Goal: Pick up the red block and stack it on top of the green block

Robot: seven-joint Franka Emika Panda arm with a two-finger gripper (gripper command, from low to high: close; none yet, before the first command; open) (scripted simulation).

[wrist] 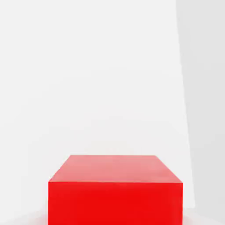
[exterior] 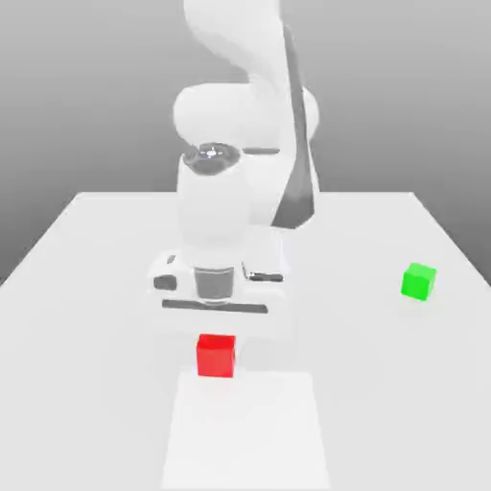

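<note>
1. Presently, my tool (exterior: 217, 331): lowered onto the red block (exterior: 217, 356), hand pointing straight down. Its jaws are open, and I judge them to be around the red block, not yet gripping it, since the cube sits directly beneath the hand and looms large and centred in the hand view (wrist: 115, 189).

2. Red block: resting on the worktop (exterior: 86, 288), at the white panel's back edge in the exterior view, upright and square to that edge. I judge it not yet lifted; no gap shows under it.

3. Green block (exterior: 418, 281): stands alone, well apart from the red one, toward the exterior view's right and somewhat farther back, near that side's edge of the worktop. Its top face is bare, ready to receive a cube.

4. Room for moving: the stretch of worktop between the two blocks carries nothing, so a lift followed by a sideways carry looks unobstructed.

5. Edges to mind: the green block's closeness to the worktop's side edge leaves little margin; I judge that a sloppy set-down could nudge it outward. The stack calls for squaring the red cube's faces over the green one's.
</note>
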